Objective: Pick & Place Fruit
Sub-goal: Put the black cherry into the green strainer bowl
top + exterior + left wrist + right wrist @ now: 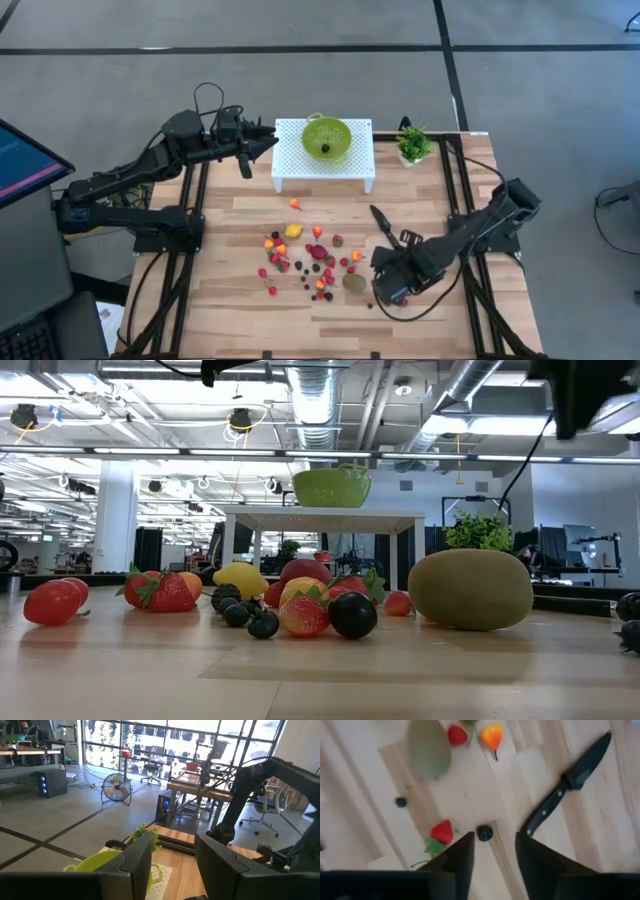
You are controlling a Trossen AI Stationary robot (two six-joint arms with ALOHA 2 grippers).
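Note:
Many tiny toy fruits (305, 258), red, orange, yellow and dark, lie loose on the wooden table, with a larger brown-green one (354, 283) at their right. My right gripper (385, 288) hangs open just right of that fruit, pointing down. In its wrist view the gripper (494, 845) hovers over a dark berry (484, 833) beside a strawberry (442, 831), touching neither. My left gripper (262, 146) waits open and level beside a green bowl (326, 138) that stands on a white stand (300, 170). One dark fruit (325, 150) lies in the bowl.
A black knife (383, 222) lies on the table just beyond my right gripper, also seen as the knife (568, 782) in the right wrist view. A small potted plant (413, 145) stands at the far right, next to the stand. Bare wood lies along the near edge.

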